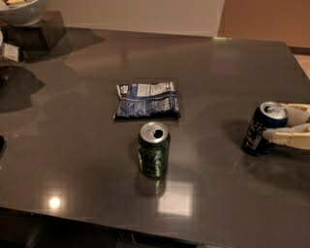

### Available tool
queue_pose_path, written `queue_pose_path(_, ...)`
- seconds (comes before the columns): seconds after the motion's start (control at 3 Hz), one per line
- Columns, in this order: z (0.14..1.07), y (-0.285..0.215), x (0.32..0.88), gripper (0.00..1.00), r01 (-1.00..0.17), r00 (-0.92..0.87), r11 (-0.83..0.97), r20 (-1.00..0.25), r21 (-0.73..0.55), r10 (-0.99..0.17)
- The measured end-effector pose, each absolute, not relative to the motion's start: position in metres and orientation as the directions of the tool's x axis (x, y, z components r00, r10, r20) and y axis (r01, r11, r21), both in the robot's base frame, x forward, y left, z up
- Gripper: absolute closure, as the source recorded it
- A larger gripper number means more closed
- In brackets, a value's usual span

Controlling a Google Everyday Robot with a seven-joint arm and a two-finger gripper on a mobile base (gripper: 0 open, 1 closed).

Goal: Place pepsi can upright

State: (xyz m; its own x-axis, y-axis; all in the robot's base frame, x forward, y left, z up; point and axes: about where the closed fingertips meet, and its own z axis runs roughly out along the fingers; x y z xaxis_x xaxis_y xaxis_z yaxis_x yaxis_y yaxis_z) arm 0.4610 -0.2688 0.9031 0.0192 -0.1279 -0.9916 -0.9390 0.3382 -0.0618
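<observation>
Nearest you, the green can (154, 150) stands upright on the dark worktop (72, 169), mouth open to the ceiling; take it as your landmark and leave it alone. Well off to its right and a little farther back is the pepsi can (261, 128), and the claw (274, 123) reaches in from the right edge to it. The pale fingers (290, 138) are opening on either side of the can, one across its near side and one behind its silver top, so the claw is no longer clamped around it. The can leans slightly, its top tipped right toward the claw, and its base seems to be at or just off the worktop; you cannot tell for sure which. You are at the set-down step: the can is nearly upright and is being released. Next, square it so the base sits flat, then finish parting the fingers gently and draw back to the right without brushing the side, since a light can may tip easily. Behind the green can and close to it, the bag (147, 100) lies flat, well apart from the claw. Far back to the left, a bowl (22, 10) sits on a dark stand (36, 31), out of your way.
</observation>
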Motion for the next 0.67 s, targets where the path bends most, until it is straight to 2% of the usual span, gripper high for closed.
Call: queue_pose_path(0.67,0.8986,-0.2679,0.4549,0.15,-0.953,0.074,0.287,-0.991,-0.103,-0.109)
